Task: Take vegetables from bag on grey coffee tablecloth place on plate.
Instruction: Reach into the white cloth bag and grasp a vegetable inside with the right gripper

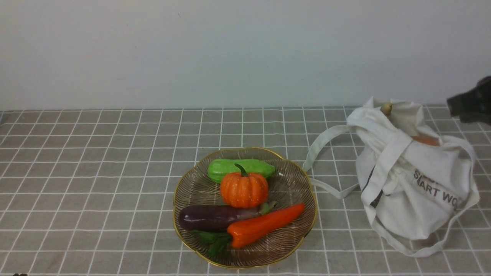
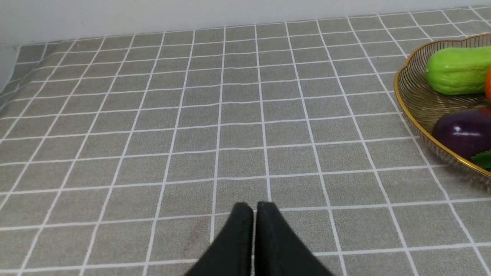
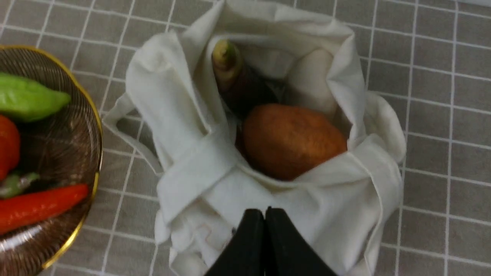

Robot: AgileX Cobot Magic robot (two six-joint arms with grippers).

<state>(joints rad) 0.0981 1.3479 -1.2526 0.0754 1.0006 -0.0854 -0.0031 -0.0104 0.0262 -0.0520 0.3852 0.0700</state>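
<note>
Nearest to the front camera lies the plate (image 1: 293, 184), low in the middle of the grey tablecloth (image 1: 96, 172). Four vegetables fill it. The green gourd (image 1: 239, 168) lies at the far side and the orange pumpkin (image 1: 244, 189) stands just in front of it, touching it. The purple eggplant (image 1: 215, 217) and the carrot (image 1: 264, 226) lie side by side at the near side, and the carrot's green leaves point to the near left rim.

To the right of the plate, apart from it, the white bag (image 1: 414, 191) slouches with its mouth open upward. One long strap (image 1: 326, 142) loops over the cloth between the bag and the plate and ends near the rim.

Inside the bag a brown-orange oval thing (image 3: 293, 140) lies on top. Beside it a dark vegetable with a pale yellow-green tip (image 3: 230, 73) leans against the wall of the bag. A fold of white canvas covers its lower part and narrows the mouth on that side. Behind these two shows something pale and round; I cannot tell if it is cloth or another thing.

The right pincer (image 3: 264, 214) hangs above the near edge of the bag, its fingers pressed together and holding nothing. The left pincer (image 2: 254, 209) is also pressed together and empty, over bare cloth to the left of the plate.
</note>
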